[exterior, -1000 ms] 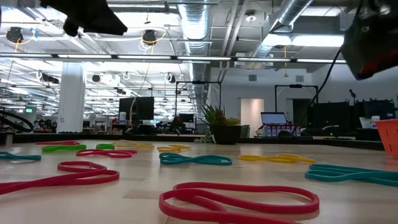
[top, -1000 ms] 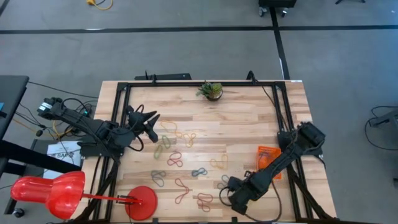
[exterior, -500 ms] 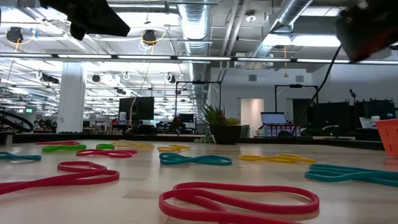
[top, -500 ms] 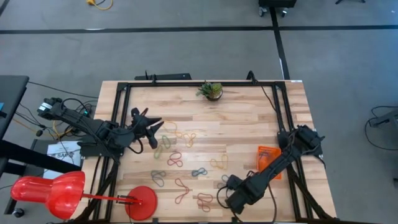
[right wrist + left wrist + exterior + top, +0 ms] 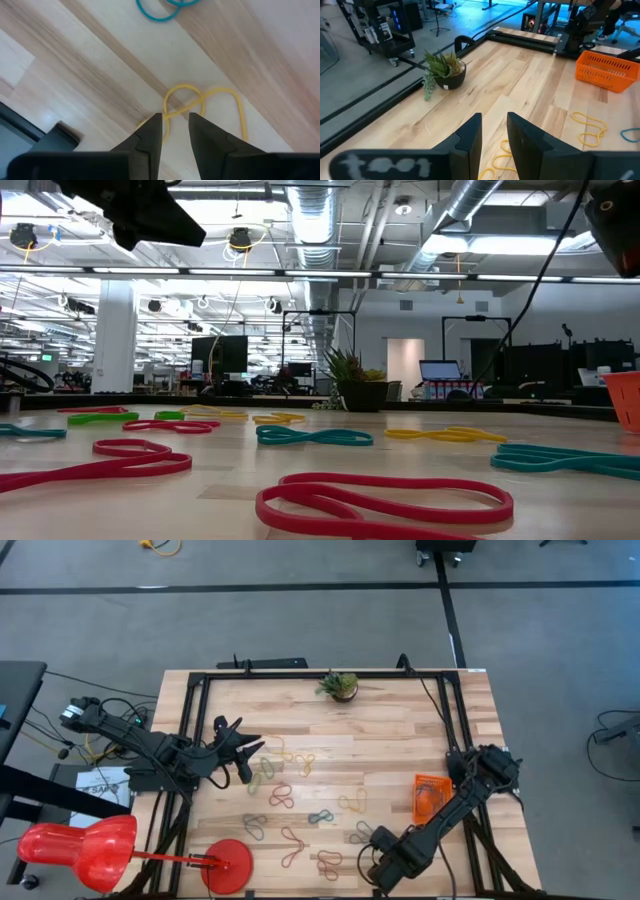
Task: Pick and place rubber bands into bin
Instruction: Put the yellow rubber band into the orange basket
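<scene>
Many rubber bands [image 5: 290,800] in red, yellow, green and teal lie flat and scattered on the wooden table; they also show in the low view [image 5: 315,436]. The orange bin [image 5: 428,798] stands at the table's right, and shows in the left wrist view [image 5: 607,72]. My left gripper [image 5: 252,755] hovers part open and empty above the left bands [image 5: 494,130]. My right gripper [image 5: 392,858] hovers part open and empty near the table's near edge, above a twisted yellow band [image 5: 200,105]; a teal band [image 5: 160,10] lies beyond it.
A small potted plant [image 5: 341,686] stands at the far edge. A red disc [image 5: 228,865] with a red lamp head sits at the near left corner. A black frame [image 5: 195,690] borders the table. Bare wood lies between the plant and the bands.
My left gripper has moved a little toward the table's right and near edges, over the bands. My right gripper has moved slightly toward the near edge. The bands and the bin have stayed in place.
</scene>
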